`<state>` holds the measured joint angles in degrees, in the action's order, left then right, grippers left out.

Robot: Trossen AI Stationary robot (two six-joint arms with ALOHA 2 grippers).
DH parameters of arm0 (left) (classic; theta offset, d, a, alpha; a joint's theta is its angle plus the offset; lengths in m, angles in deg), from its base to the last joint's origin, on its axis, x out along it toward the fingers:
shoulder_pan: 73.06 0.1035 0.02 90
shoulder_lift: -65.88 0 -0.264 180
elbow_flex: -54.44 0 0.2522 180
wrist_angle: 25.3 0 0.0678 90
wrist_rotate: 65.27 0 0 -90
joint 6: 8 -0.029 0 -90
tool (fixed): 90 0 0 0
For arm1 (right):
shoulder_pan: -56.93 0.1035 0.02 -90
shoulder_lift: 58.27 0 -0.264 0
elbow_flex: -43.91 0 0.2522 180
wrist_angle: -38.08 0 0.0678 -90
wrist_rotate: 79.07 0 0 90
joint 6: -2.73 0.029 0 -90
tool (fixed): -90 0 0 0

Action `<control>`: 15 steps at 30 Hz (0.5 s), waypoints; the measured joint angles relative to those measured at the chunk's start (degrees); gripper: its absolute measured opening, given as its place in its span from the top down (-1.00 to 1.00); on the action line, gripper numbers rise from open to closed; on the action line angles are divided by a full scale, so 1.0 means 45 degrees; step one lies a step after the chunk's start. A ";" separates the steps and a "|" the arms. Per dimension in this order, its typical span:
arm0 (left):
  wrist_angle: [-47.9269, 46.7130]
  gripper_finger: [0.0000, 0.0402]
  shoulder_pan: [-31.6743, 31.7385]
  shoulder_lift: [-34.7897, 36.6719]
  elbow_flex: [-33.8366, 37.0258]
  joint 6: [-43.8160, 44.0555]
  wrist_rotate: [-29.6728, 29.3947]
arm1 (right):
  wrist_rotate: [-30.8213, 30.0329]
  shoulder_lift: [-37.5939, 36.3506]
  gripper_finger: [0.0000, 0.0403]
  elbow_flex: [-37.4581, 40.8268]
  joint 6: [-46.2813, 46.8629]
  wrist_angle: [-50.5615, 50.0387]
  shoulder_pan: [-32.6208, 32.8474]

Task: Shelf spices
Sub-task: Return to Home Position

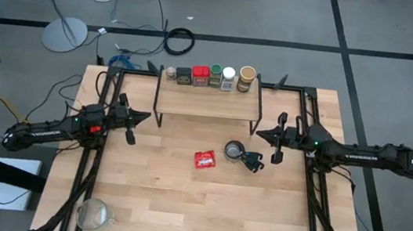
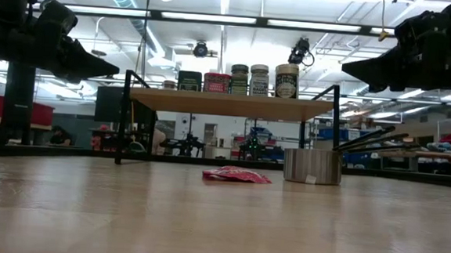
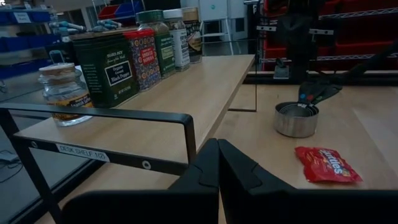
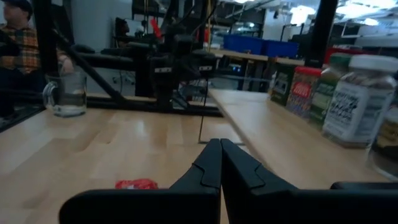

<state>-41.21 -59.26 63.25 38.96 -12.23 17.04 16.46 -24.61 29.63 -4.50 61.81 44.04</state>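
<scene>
High view, reading from the left: holding the left gripper above the table off the left end of the shelf, fingers clenched together on nothing, going by the left wrist view. Finding the spices lined up along the shelf's far edge, all upright and packed close: a small glass jar, the dark square tin, the red tin, the green jar, the white-capped jar and the wider tan-lidded jar. Passing over the flat red packet and the metal cup, both lying on the tabletop in front of the shelf. Holding the right gripper off the shelf's right end, likewise pinched shut and empty. Judging the step in hand as the right arm's approach to another grasp. Expecting the next move to call for opening the right gripper, then closing it again for that grasp.
</scene>
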 joint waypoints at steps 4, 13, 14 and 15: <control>-0.0015 0.99 0.0000 0.0000 0.0000 0.0017 -0.0003 | 0.0561 -0.0741 1.00 0.0000 0.0165 -0.0439 -0.0219; -0.0034 0.99 0.0000 0.0000 0.0000 0.0010 -0.0034 | 0.1099 -0.2597 1.00 0.0005 0.0661 -0.2723 -0.0353; -0.0034 0.99 0.0000 0.0000 0.0000 0.0010 -0.0034 | 0.1099 -0.2775 1.00 0.0005 0.0646 -0.2845 -0.0353; -0.0036 0.99 0.0000 0.0000 0.0000 0.0010 -0.0034 | 0.1095 -0.2952 1.00 0.0005 0.0605 -0.3004 -0.0353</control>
<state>-41.37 -59.26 63.25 38.96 -12.19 16.89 21.39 -37.89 29.66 -1.77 48.29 42.45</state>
